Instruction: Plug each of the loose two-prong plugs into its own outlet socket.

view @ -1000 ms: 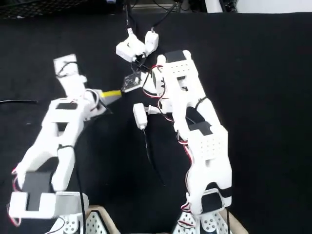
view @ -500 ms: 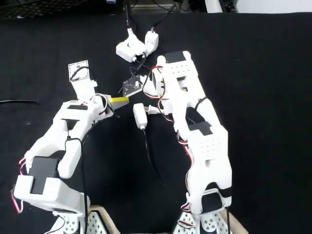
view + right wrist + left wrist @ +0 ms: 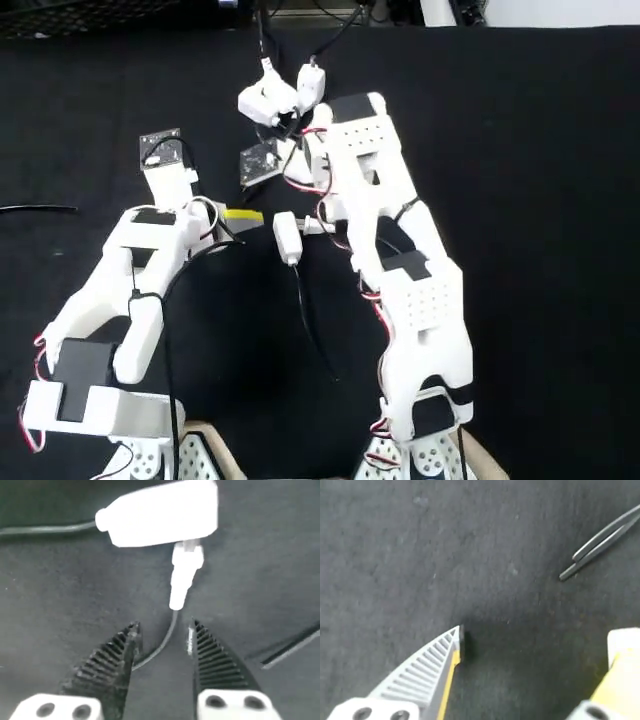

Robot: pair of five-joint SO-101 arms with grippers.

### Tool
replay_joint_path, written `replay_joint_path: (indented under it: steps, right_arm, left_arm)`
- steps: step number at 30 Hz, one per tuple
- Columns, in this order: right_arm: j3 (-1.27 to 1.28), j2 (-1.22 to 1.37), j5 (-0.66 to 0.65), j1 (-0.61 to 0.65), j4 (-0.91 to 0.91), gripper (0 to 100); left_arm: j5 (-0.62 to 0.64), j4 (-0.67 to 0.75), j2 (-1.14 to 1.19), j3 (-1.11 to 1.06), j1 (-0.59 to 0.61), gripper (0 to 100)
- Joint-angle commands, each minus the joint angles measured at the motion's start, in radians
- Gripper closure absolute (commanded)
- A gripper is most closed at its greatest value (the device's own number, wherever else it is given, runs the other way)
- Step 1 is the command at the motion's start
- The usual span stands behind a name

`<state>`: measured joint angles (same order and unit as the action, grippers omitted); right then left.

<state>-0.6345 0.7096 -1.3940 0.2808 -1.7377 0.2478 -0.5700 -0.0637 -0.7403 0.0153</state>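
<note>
A white outlet block lies mid-table with a cable trailing toward the near edge. In the right wrist view a small white plug sits in the outlet block. My right gripper is open, with its dark toothed fingers on either side of the thin cable just behind that plug. My left gripper, with yellow pads, hovers just left of the block. It is open over bare cloth in its own view, with nothing between the fingers. Two more white plug bodies lie at the far centre.
A black cloth covers the table. A thin double wire lies off to one side of the left gripper. A dark cable end lies at the far left. Cables run off the table's far edge.
The left arm has swung its gripper in toward the outlet block and a little nearer. The right arm's wrist has shifted slightly toward the far side.
</note>
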Motion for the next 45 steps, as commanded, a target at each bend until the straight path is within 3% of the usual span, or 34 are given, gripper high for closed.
replay_joint_path:
  steps: [1,7,18,42,45]
  right_arm:
    - [-0.067,-0.061,-0.074,0.052,-0.023,85.8]
    - [-0.05,0.005,-0.077,0.094,0.006,85.8]
    - [-0.051,0.038,-0.081,0.034,0.035,85.8]
    - [-0.05,0.13,-0.077,0.014,0.112,86.0]
    - [-0.042,0.133,-0.077,0.017,0.112,91.6]
  left_arm:
    - [0.0,-0.023,-0.043,0.012,0.004,55]
    - [-0.002,-0.031,-0.043,0.008,-0.001,55]
    - [-0.008,-0.032,-0.043,-0.015,-0.125,55]
    - [-0.003,-0.029,-0.043,-0.012,-0.099,55]
    - [-0.003,-0.029,-0.043,-0.012,-0.099,55]
